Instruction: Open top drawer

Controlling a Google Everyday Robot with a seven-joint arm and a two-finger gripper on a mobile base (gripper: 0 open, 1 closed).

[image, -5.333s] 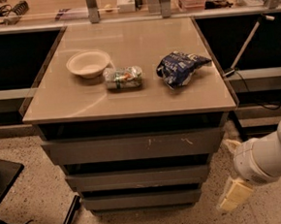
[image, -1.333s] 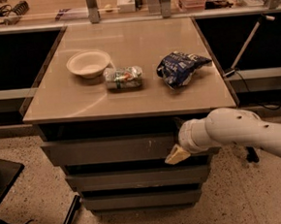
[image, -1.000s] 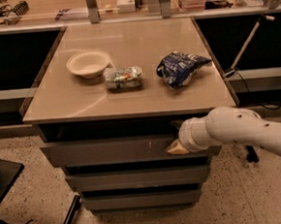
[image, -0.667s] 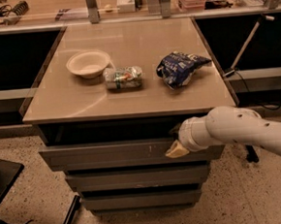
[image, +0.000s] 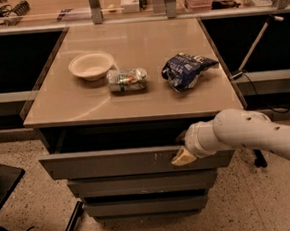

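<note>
Slid further out now, the top drawer (image: 113, 162) follows the gripper (image: 182, 155), right of centre, set at its upper edge for pulling; claw's spread: cannot tell.

A white bowl (image: 91, 65) is sitting on the left of the tan bench (image: 74, 103), and a crushed can (image: 127, 80) is lying on its side just beside it, to the right. A crumpled blue snack bag (image: 186, 70) is resting right of centre, apart from the can. 2 narrower grey drawer fronts (image: 140, 183) are sitting one above the other low in the bench, below the tool (image: 182, 158), which is hanging at the front right. A black stand (image: 5, 184) is showing at lower left on the speckled floor (image: 242, 205). A thin pole (image: 254, 46) is leaning at the right.
</note>
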